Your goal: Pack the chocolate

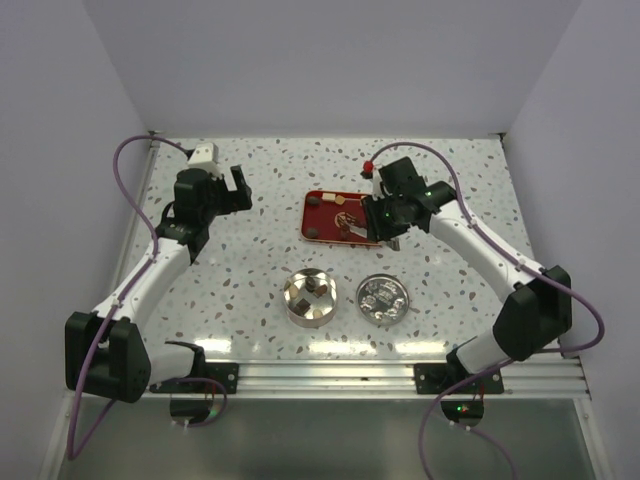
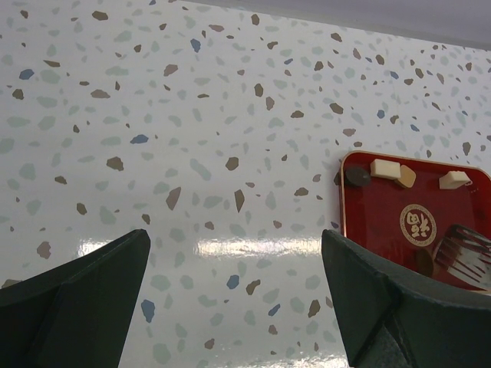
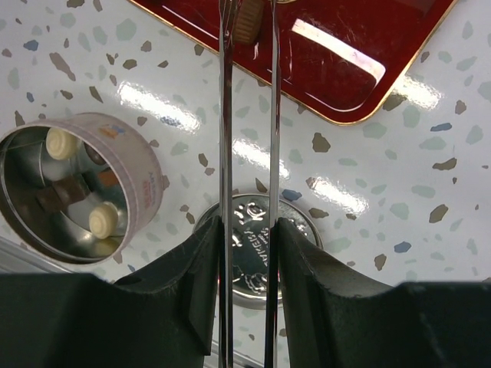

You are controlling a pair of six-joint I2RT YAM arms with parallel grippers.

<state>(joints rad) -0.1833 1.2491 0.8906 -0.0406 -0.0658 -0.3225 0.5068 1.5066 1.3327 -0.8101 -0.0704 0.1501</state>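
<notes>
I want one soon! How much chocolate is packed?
Partly done: the round tin already holds several cream and brown pieces. Right now the right gripper clamps metal tongs, tips around a brown piece on the red tray. Still left: a few more chocolates on that tray, and the lid lies off beside the tin.

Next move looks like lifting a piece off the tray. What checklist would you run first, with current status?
1. Right fingers shut on the tongs: ok.
2. Tong tips either side of a brown chocolate piece on the red tray: ok.
3. Piece actually pinched: cannot tell.
4. Round tin open, its lid lying beside it: ok.
5. Left fingers open, away from the tray: ok.
</notes>
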